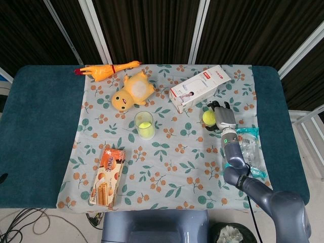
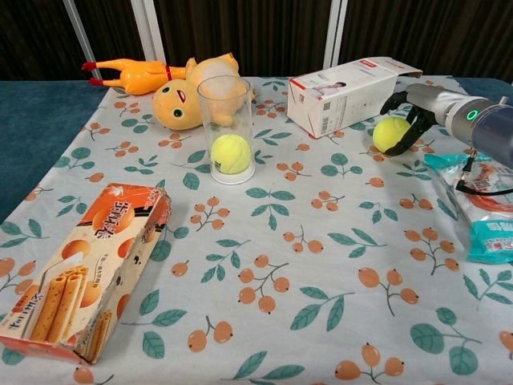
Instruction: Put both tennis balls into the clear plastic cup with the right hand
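A clear plastic cup (image 1: 145, 125) (image 2: 226, 128) stands upright left of the table's middle. One tennis ball (image 1: 145, 125) (image 2: 231, 153) lies in its bottom. The second tennis ball (image 1: 207, 118) (image 2: 390, 134) rests on the flowered cloth just in front of a white box. My right hand (image 1: 221, 116) (image 2: 414, 104) is at that ball's right and far side, fingers spread and curved around it. The ball still sits on the cloth; I cannot see a firm grip. My left hand is out of both views.
The white box (image 1: 199, 88) (image 2: 353, 92) lies close behind the loose ball. Snack packets (image 1: 244, 152) (image 2: 485, 200) lie under my right forearm. A yellow plush toy (image 1: 132, 91) and rubber chicken (image 1: 106, 70) lie behind the cup. A biscuit box (image 1: 107, 175) (image 2: 80, 269) is front left.
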